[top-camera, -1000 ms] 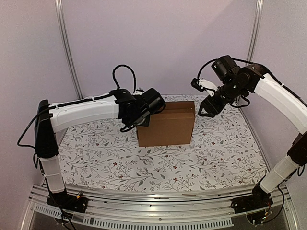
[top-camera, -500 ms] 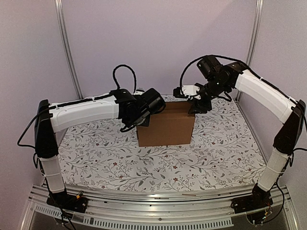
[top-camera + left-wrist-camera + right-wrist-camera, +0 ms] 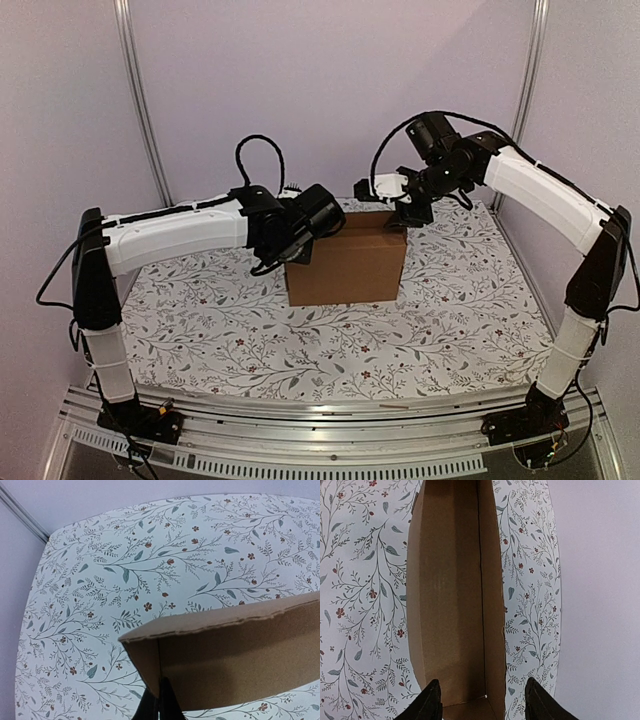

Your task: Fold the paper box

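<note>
The paper box (image 3: pixel 345 262) stands on the table as an open brown cardboard shell, its open top facing up. My left gripper (image 3: pixel 300 247) is at its upper left corner. In the left wrist view this gripper (image 3: pixel 160 702) is shut on the thin side wall of the paper box (image 3: pixel 225 655). My right gripper (image 3: pixel 405 207) hovers just above the box's right end. Seen from the right wrist, its dark fingertips (image 3: pixel 432 700) stand open, straddling the box's open inside (image 3: pixel 450 590) without touching it.
A floral cloth (image 3: pixel 450 320) covers the table. Metal frame posts (image 3: pixel 140 100) rise at the back corners against pale walls. An aluminium rail (image 3: pixel 330 420) runs along the near edge by the arm bases.
My right arm has swung left, from beside the box's right end to above it. The left arm and the box have not moved.
</note>
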Tool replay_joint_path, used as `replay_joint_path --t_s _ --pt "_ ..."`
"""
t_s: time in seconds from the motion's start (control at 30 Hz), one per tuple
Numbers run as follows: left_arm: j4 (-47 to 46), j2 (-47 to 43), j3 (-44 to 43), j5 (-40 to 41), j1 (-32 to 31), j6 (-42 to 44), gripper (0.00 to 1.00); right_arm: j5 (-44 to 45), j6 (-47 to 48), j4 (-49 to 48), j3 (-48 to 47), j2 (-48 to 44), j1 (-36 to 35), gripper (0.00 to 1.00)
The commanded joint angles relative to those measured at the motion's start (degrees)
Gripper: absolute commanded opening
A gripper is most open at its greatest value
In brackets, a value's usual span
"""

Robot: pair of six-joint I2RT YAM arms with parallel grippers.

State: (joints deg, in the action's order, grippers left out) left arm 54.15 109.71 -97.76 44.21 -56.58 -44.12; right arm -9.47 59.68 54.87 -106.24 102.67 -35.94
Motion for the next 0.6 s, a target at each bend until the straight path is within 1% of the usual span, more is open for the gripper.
replay_joint_path --t_s 0.0,0.1,0.27,0.47,0.57 --pt "4.7 1.7 1.7 -5.4 -0.7 1.2 0.0 0.3 1.0 -2.8 -2.2 2.7 -0.4 0.55" --pt "4.7 1.6 1.5 -5.3 -0.6 1.4 0.0 0.9 0.8 -2.9 -2.7 4.4 -0.4 0.52" --pt "4.7 1.6 1.4 -5.1 -0.7 1.4 0.0 0.8 1.1 -2.9 -2.1 5.2 -0.5 0.42" --pt "4.5 1.7 1.4 -5.3 -0.6 1.3 0.0 0.9 1.8 -3.4 -0.7 4.3 -0.6 0.19" --pt "4.4 1.7 1.5 -5.4 -0.6 1.3 0.0 1.4 2.0 -5.2 2.1 3.2 -1.1 0.12"
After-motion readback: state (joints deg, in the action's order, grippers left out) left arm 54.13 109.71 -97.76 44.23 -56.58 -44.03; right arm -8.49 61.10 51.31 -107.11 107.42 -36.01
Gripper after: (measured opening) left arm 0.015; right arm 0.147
